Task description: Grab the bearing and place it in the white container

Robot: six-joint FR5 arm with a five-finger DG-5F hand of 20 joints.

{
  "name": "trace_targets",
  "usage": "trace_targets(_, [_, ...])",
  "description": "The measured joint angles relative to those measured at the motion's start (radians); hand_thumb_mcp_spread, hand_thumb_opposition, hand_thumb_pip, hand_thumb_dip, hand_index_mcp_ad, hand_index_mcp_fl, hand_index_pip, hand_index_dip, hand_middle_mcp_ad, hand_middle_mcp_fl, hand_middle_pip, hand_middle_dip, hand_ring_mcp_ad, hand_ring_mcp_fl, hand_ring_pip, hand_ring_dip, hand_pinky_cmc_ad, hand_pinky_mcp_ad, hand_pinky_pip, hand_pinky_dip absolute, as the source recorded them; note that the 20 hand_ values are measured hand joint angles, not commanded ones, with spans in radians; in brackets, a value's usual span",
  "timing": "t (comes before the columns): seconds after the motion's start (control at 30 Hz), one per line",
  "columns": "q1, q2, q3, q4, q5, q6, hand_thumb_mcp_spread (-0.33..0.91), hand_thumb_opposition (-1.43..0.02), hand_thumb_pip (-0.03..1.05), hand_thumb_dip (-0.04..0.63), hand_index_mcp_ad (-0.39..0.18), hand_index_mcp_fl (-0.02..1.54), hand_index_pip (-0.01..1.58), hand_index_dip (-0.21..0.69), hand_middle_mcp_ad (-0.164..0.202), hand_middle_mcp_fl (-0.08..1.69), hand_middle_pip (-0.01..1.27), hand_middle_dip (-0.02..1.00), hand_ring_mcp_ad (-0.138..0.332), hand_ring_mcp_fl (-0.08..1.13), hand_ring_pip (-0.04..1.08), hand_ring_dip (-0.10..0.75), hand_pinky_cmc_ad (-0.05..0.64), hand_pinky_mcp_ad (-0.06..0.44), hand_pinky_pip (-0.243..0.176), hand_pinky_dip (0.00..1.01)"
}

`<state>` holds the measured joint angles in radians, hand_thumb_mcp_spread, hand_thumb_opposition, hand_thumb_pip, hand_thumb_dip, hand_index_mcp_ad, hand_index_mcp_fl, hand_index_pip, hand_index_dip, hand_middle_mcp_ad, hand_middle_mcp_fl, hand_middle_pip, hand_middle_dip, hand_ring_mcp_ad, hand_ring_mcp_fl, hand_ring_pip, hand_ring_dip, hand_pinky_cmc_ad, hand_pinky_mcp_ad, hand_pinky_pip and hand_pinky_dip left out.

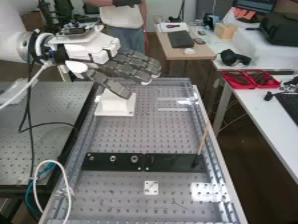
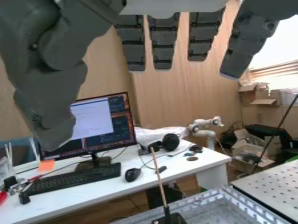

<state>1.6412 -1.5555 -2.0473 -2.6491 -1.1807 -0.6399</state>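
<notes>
Hovering above the white container (image 1: 115,105) near the table's (image 1: 126,131) far edge, the hand (image 1: 100,50) has straight, empty fingers (image 1: 136,65); bearings (image 1: 134,159) sit on the black plate (image 1: 173,162) leftward; a low sweep could topple the container.

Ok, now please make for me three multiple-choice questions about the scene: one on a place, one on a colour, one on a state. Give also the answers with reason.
1. In the high view, the wooden stick stands at the long strip's
A) left end
B) right end
C) middle

2. The long strip is
A) red
B) white
C) black

3. The hand has its fingers
A) extended, holding nothing
B) curled round a bearing
C) closed in a fist

Key:
1 B: the stick's foot is at the right end.
2 C: the strip is plainly black against the grey perforated bench.
3 A: the wrist view shows extended fingers with nothing gripped.
</notes>
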Motion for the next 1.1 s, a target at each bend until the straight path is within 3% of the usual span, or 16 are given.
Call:
trace_targets(0.63, [-0.038,-0.177,-0.051,0.138,0.139,0.079,0.34,-0.8,0.58,0.188,-0.045,0.02,1.23,0.052,0.086,0.0,0.14,0.17,0.173,0.0,0.08,0.077,0.363,0.305,-0.093,0.37])
trace_targets(0.7, [-0.038,-0.192,-0.059,0.165,0.16,0.079,0.35,-0.81,0.62,0.206,-0.051,0.02,1.26,0.068,0.086,0.0,0.14,0.17,0.173,0.0,0.08,0.077,0.367,0.309,-0.093,0.37])
trace_targets(1.1, [-0.027,-0.287,-0.095,0.313,0.215,0.042,0.35,-0.82,0.62,0.223,-0.056,0.02,1.43,0.112,0.087,-0.01,0.14,0.17,0.171,0.0,0.08,0.077,0.363,0.305,-0.093,0.36])
